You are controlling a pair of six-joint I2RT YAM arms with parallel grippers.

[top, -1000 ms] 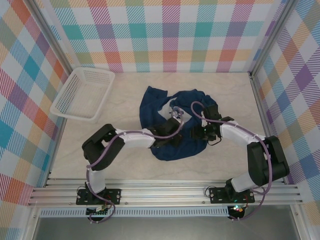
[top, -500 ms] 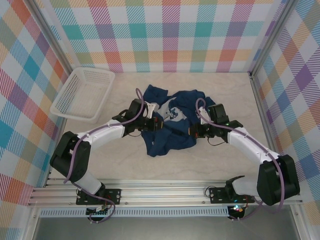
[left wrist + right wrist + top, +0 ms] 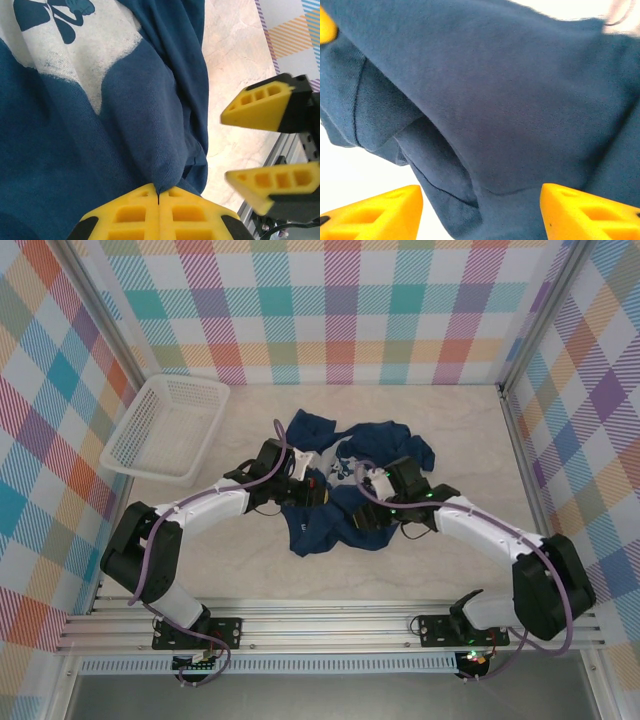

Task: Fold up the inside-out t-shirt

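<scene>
The dark navy t-shirt (image 3: 312,528) lies crumpled in the middle of the table, a white print with a blue figure (image 3: 75,45) facing up. My left gripper (image 3: 318,490) is shut on a fold of its cloth, and the pinched ridge (image 3: 159,192) rises from between the yellow fingers. My right gripper (image 3: 368,512) is open just to the right of it, low over the shirt's near edge. In the right wrist view its fingers (image 3: 375,215) stand wide apart with a hem fold of the shirt (image 3: 495,90) between them. The left wrist view shows the open right gripper (image 3: 255,145) beside the cloth.
A white basket (image 3: 165,425) stands tilted at the back left against the checked wall. Bare pale table (image 3: 470,430) surrounds the shirt. An aluminium rail (image 3: 330,625) runs along the near edge by the arm bases.
The left arm swung out to the left with the cloth, then held. The right gripper has moved left toward the left gripper, and the shirt is about as wide as before.
</scene>
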